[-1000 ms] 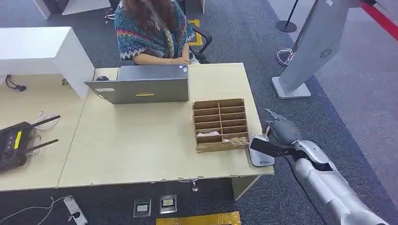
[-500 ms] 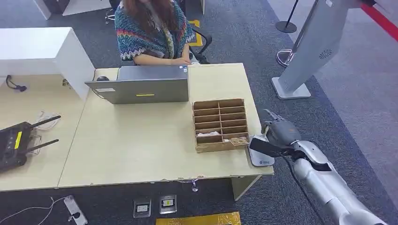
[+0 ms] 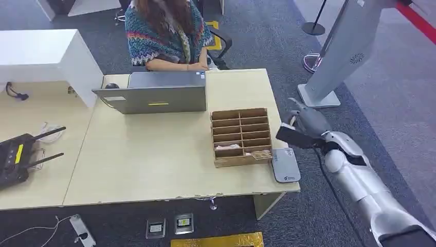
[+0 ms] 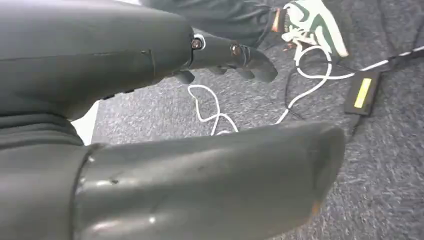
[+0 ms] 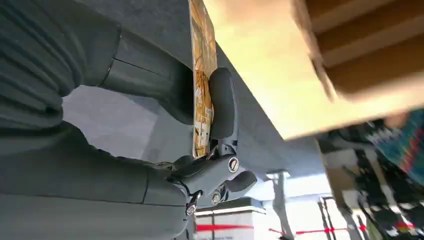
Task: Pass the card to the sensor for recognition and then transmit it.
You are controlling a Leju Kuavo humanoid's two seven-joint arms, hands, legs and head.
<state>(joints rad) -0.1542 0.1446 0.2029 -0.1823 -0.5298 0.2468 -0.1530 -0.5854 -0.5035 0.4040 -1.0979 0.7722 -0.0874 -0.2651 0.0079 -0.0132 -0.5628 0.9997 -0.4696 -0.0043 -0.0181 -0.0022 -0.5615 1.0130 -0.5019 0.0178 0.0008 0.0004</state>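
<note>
Card [image 5: 202, 75] thin, orange-patterned face, pinched edge-on in right hand [image 3: 307, 123].

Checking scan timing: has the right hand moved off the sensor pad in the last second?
Yes. The right hand, holding the card, has lifted off the grey sensor pad and shifted toward the table's far end, now beside the wooden organizer.

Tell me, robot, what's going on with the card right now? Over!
Right hand pinches the card, lifted off the sensor. Left hand hangs empty, fingers apart. Wooden organizer beside the sensor; person sits behind the desk.
</note>
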